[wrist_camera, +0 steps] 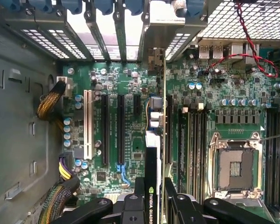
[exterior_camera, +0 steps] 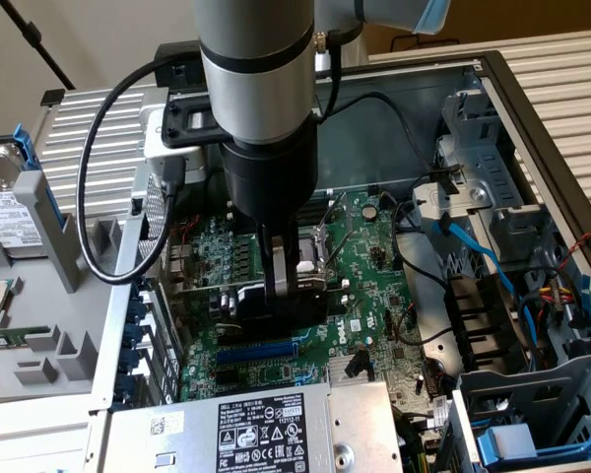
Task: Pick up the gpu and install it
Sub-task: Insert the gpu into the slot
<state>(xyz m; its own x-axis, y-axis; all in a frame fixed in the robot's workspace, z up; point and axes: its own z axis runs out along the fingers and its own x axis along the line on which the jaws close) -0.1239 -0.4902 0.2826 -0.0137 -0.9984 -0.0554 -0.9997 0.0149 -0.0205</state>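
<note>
The gpu (exterior_camera: 276,313) hangs upright and low over the green motherboard (exterior_camera: 374,246) inside the open computer case, its black shroud facing the exterior view. My gripper (exterior_camera: 294,281) comes straight down and is shut on the card's upper edge. From the wrist the gpu (wrist_camera: 151,163) is seen edge-on, with an NVIDIA Quadro label. My gripper (wrist_camera: 155,196) has one finger (wrist_camera: 140,186) on each side of it. Its silver bracket (wrist_camera: 158,28) reaches the rear slot openings. The card lines up with a long black slot (wrist_camera: 168,130); whether it is seated I cannot tell.
Beside the card lie a white slot (wrist_camera: 87,123), two black slots (wrist_camera: 105,128) and the bare CPU socket (wrist_camera: 235,168). The power supply (exterior_camera: 266,424) sits at the bottom edge of the exterior view. Drive cages (exterior_camera: 532,414) and blue cables (exterior_camera: 473,251) are on the exterior view's right. A hard drive (exterior_camera: 5,212) lies outside.
</note>
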